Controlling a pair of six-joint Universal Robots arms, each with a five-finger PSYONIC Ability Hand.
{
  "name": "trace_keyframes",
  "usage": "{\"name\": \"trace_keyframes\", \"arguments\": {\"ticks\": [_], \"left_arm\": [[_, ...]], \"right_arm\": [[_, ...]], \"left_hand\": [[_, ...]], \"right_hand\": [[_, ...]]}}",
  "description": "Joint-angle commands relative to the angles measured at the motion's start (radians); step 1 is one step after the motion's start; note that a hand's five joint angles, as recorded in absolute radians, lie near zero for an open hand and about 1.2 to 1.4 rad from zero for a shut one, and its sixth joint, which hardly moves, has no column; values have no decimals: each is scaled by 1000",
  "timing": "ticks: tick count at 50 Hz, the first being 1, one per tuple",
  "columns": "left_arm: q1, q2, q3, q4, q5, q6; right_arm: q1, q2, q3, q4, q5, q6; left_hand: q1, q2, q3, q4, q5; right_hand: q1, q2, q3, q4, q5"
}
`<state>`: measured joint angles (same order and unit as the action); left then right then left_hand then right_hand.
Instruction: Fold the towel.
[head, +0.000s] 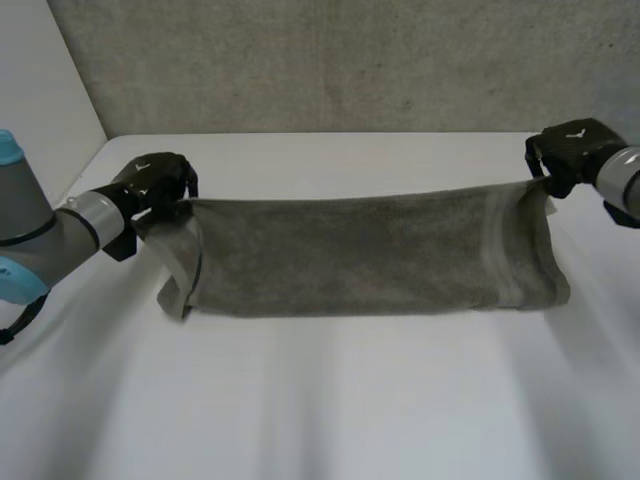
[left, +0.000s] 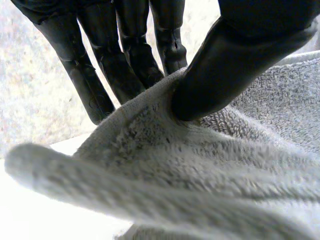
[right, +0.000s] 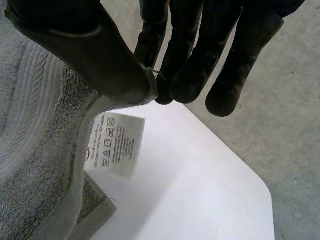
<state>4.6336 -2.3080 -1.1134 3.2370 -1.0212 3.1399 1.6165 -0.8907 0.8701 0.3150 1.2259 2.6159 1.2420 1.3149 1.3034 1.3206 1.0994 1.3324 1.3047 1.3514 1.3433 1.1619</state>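
Grey towel (head: 370, 260): stretched taut between both hands, lower edge resting on the white worktop (head: 350, 400). I read my left hand (head: 155, 185) pinching its left upper corner, my right hand (head: 570, 150) clamped on the right upper corner, care label (right: 114, 145) hanging beneath.

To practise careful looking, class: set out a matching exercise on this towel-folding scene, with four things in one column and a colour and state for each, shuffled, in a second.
Column one:
1. towel
2. care label
3. table
4. left hand

Column two:
A. white, beneath the towel
B. black, pinching a towel corner
C. grey, stretched out wide
D. white, printed with symbols, hanging from the towel

Pairs: 1-C, 2-D, 3-A, 4-B.
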Motion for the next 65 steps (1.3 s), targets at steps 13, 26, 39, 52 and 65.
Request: {"name": "trace_keyframes", "arguments": {"ticks": [13, 26, 39, 52, 65], "left_arm": [[-49, 2, 75, -57, -83, 97], [-50, 274, -201, -115, -73, 100], [-70, 306, -483, 24, -80, 103], [-119, 213, -514, 125, -164, 104], [-121, 161, -502, 211, -218, 239]], "right_arm": [[57, 6, 12, -60, 86, 4], [60, -310, 320, -68, 60, 1], [46, -439, 719, -203, 47, -174], [17, -283, 827, -393, 56, -189], [16, -200, 799, -459, 58, -189]], "left_hand": [[-1061, -1134, -1122, -1139, -1093], [-1055, -1128, -1116, -1134, -1087], [-1046, -1119, -1108, -1125, -1078], [-1046, -1119, -1108, -1125, -1078], [-1046, -1119, -1108, -1125, -1078]], "right_hand": [[-1158, -1130, -1177, -1169, -1162], [-1158, -1130, -1177, -1169, -1162], [-1158, -1130, -1177, -1169, -1162], [-1158, -1130, -1177, -1169, -1162], [-1083, -1055, -1102, -1094, -1087]]}}
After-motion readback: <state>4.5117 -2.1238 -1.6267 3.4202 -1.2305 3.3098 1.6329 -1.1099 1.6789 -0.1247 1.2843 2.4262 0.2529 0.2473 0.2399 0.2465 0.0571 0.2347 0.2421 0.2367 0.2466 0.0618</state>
